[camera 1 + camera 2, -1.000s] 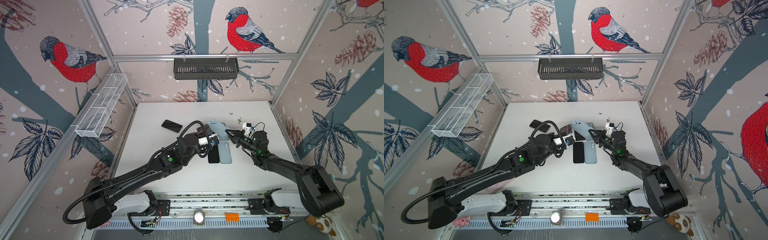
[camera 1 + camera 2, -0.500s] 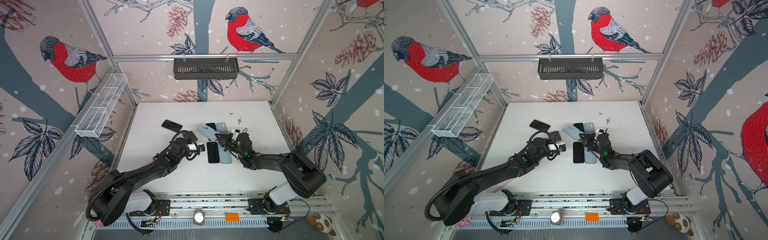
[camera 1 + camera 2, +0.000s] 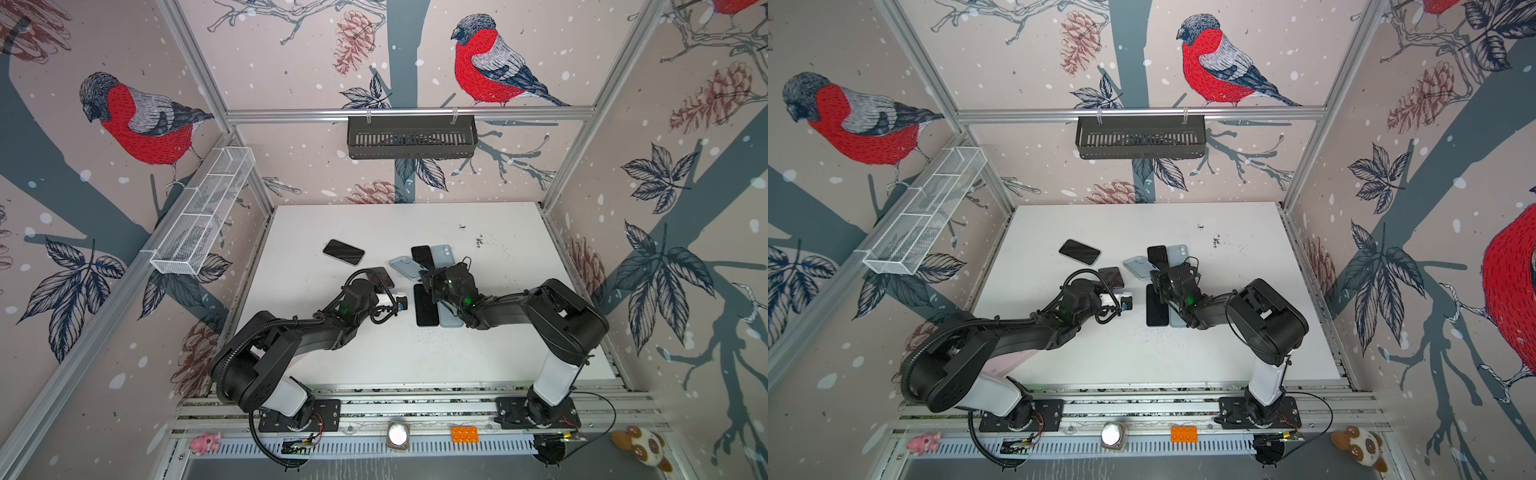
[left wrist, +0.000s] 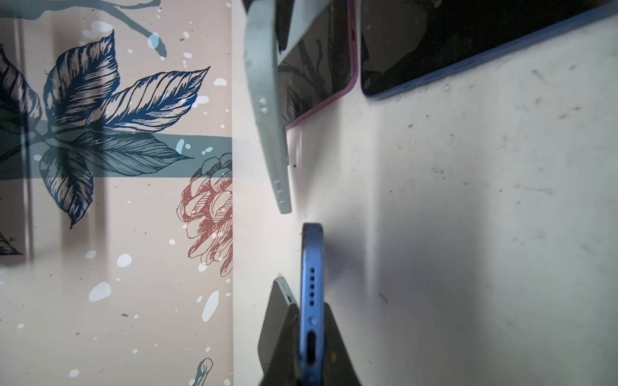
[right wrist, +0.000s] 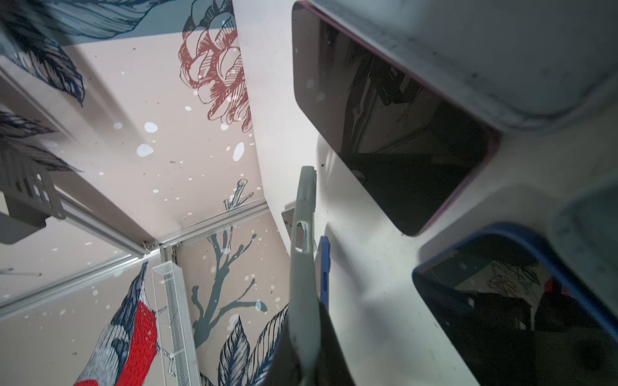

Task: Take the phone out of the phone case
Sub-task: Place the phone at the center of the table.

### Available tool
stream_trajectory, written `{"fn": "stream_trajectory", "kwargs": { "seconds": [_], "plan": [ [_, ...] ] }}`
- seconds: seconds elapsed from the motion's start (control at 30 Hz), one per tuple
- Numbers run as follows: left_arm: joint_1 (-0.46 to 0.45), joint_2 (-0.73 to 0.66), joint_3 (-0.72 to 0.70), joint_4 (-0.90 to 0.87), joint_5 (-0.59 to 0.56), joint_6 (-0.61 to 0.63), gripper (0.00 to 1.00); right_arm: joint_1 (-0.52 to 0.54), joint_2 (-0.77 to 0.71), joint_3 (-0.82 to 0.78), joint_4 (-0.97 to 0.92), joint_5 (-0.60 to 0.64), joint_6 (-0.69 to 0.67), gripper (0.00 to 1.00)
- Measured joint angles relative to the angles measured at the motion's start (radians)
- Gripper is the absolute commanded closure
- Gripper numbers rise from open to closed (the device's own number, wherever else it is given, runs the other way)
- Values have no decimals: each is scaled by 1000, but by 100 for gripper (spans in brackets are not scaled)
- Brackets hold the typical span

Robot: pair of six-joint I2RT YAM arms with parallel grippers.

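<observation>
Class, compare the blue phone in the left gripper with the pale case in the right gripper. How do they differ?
Colour: the blue phone has a deep blue edge; the pale case is grey. Build: the phone's edge is solid, with holes and a port; the case's edge has an open cutout. Shared: each is pinched, phone in the left gripper, case in the right gripper.

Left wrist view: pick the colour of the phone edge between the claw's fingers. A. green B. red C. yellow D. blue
D: the phone edge in the left claw is blue, with speaker holes and a charging port.
</observation>
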Motion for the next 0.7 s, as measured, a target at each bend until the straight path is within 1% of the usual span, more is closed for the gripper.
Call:
{"fn": "stream_trajectory", "kwargs": {
  "seconds": [0.1,0.2,0.23,0.3,0.37,0.47,0.53,0.63,0.7],
  "plan": [
    [3,20,-5,40,10,8,78,14,34,19,-7,15,27,93],
    [5,35,-6,58,10,8,62,20,67,31,-18,23,44,91],
    [5,39,-6,63,10,7,60,22,73,36,-21,26,50,89],
    [5,42,-6,63,11,6,55,29,76,39,-21,37,51,83],
    [5,45,-6,63,11,6,46,36,77,40,-21,37,55,79],
    [5,47,-10,63,13,-5,28,40,84,40,-21,37,56,69],
    [5,48,-10,63,9,-22,26,42,85,48,-21,37,55,62],
    [5,50,-11,65,-10,-29,25,48,92,64,-20,31,51,49],
    [5,48,-16,77,-14,-47,21,52,104,79,-21,15,47,42]
  ]
}}
